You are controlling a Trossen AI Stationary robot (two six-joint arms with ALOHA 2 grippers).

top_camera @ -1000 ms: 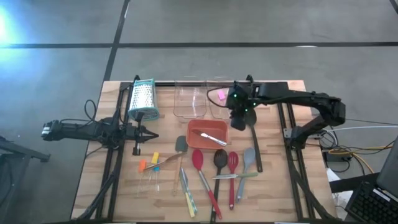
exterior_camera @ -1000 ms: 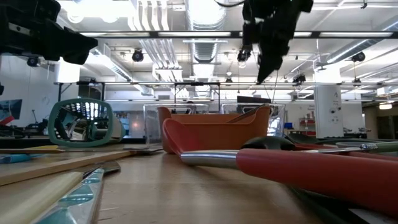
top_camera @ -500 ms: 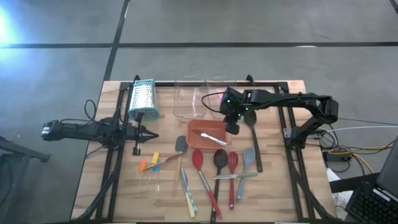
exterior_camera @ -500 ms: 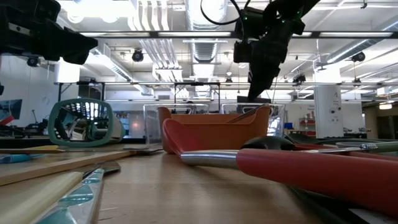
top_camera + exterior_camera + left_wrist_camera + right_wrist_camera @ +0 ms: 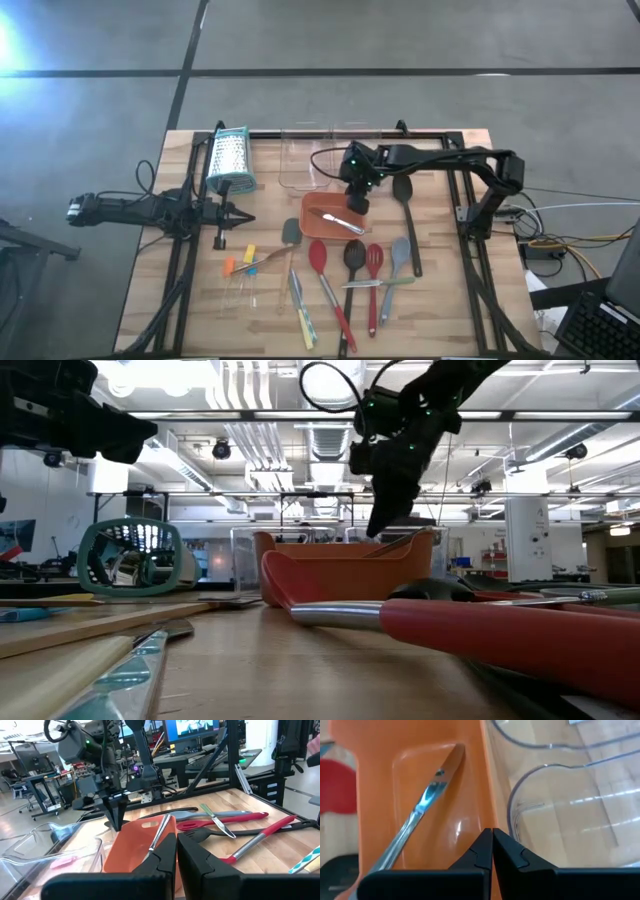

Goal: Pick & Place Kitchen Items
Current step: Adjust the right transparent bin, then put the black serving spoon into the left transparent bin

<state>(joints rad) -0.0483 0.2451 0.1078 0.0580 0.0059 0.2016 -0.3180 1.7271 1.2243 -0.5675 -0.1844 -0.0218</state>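
- Progress looks early: one metal utensil (image 5: 343,219) lies in your orange tray (image 5: 316,228); spoons and spatulas (image 5: 362,262) wait beside it.
- Right gripper (image 5: 357,203) hovers over the tray, jaws clenched, empty.

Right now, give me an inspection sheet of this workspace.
Surface: wooden table, black rails.
Job's things: spoons and spatulas at front; metal utensil in orange tray.
Clutter: box grater, clear tubs.
Grippers: right gripper shut, empty, over the tray's back edge; left gripper shut, idle at left.
Cables: loops at the right arm; more off the table's right.
Surroundings: grey floor; person partly seen at the left wrist view's right edge.
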